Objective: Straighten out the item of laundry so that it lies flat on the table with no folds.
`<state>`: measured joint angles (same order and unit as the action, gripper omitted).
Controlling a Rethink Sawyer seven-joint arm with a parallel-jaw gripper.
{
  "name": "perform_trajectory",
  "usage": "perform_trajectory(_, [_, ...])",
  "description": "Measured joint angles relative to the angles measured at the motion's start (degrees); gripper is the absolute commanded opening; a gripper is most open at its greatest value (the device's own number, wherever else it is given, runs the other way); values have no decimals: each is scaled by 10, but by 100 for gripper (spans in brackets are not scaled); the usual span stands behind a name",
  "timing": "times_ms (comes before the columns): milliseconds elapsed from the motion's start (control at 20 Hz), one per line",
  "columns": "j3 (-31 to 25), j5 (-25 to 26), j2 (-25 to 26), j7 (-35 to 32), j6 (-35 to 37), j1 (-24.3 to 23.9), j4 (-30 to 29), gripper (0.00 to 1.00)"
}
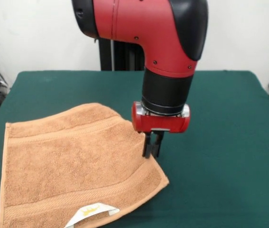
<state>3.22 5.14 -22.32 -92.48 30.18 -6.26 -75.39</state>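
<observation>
Orange-tan terry towel (77, 166) on picture-left half of green felt table (229, 142) — left and near edges running past frame, white crown label (92, 212) at near hem. Far edge bowed, right edge slanted. Gripper (152, 146) down on right edge, fingers together — pinching cloth or not, cannot tell. Bare felt all along picture-right.

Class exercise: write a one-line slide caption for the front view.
Sawyer's gripper pinches the right edge of an orange-tan towel lying nearly flat on the green table.
</observation>
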Motion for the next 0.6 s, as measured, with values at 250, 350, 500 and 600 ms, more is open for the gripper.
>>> perform_trajectory(250, [-8, 0, -6, 0, 8, -7, 0, 0])
perform_trajectory(350, [-11, 0, -7, 0, 11, -9, 0, 0])
perform_trajectory(500, [-16, 0, -7, 0, 17, -15, 0, 0])
perform_trajectory(600, [-28, 0, -8, 0, 24, -28, 0, 0])
